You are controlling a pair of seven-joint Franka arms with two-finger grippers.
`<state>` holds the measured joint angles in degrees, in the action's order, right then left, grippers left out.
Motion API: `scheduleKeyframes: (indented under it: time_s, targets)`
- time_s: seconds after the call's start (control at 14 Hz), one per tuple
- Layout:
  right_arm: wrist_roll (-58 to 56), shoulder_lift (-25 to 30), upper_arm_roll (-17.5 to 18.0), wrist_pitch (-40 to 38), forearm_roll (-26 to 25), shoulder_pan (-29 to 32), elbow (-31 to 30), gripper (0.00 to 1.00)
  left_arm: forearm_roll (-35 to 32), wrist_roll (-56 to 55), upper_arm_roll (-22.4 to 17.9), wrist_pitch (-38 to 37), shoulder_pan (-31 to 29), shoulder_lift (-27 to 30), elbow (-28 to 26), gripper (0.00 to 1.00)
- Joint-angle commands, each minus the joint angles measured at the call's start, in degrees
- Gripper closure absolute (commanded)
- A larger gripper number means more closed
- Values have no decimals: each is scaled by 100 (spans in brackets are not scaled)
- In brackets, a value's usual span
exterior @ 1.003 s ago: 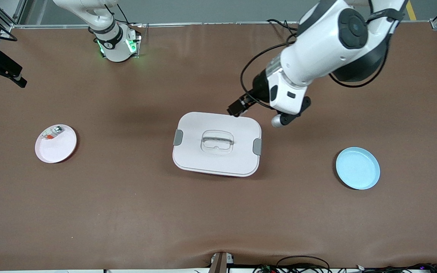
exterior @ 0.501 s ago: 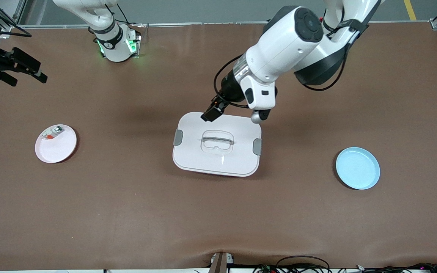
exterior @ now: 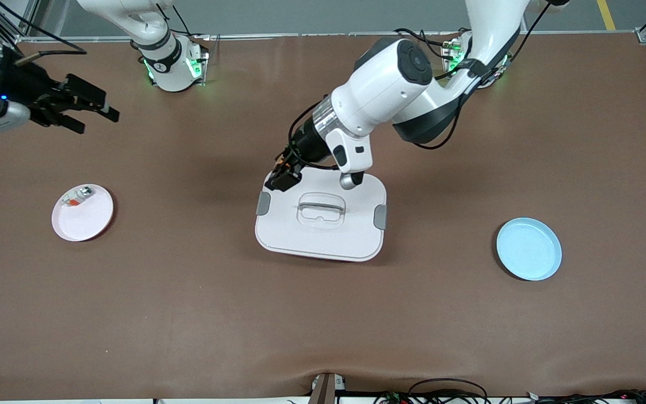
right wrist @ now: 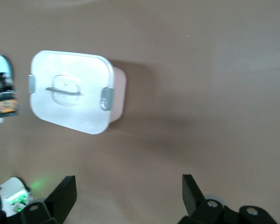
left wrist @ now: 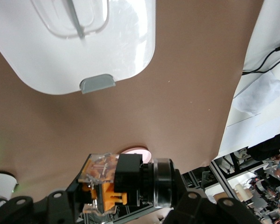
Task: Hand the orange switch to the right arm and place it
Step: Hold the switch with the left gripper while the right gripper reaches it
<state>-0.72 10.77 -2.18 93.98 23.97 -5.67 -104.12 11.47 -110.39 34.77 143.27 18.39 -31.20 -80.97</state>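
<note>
the left gripper (exterior: 282,178), jaws clamped on the orange switch (left wrist: 123,181) (small black cylindrical push-button w/ tan-orange rear block), now hangs over the 10 o'clock corner of the white rectangular lidded box (exterior: 323,233) at table centre. a second ago it was off the box's 2 o'clock corner, so the left arm has swung the switch toward the right arm's end of the table.

the right gripper (exterior: 84,110), jaws spread wide and empty, has come into frame over bare brown table (exterior: 323,314) above the table's 9 o'clock edge; earlier only its tips showed at the frame border. both arms are closing on each other.

judgement: handover approach phase, transfer not yet made. the grippers are well apart; the gap must close before the right jaws can take the switch.

the pink round plate (exterior: 90,221), at 9 o'clock from the box, carries a small silvery-white part w/ red bit (exterior: 78,196). the light-blue round plate (exterior: 529,249) at 3 o'clock shows nothing on it. neither has moved. the place target is not evident.
</note>
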Motion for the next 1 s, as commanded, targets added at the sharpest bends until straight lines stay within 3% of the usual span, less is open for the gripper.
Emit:
scheduleKeyframes:
  time_s: [0.0, 0.36, 0.93]
  targets:
    - [-270, 198, -37, 391, 370, -241, -354, 0, -49, -394, -14, 279, 269, -175, 143, 79]
    - [-298, 452, -37, 1367, 1188, -583, -1214, 0, -75, -702, -32, 939, 604, -360, 134, 79]
    - [-262, 453, -28, 2642, 1891, -1207, -1919, 0, -84, -703, -41, 966, 648, -360, 143, 79]
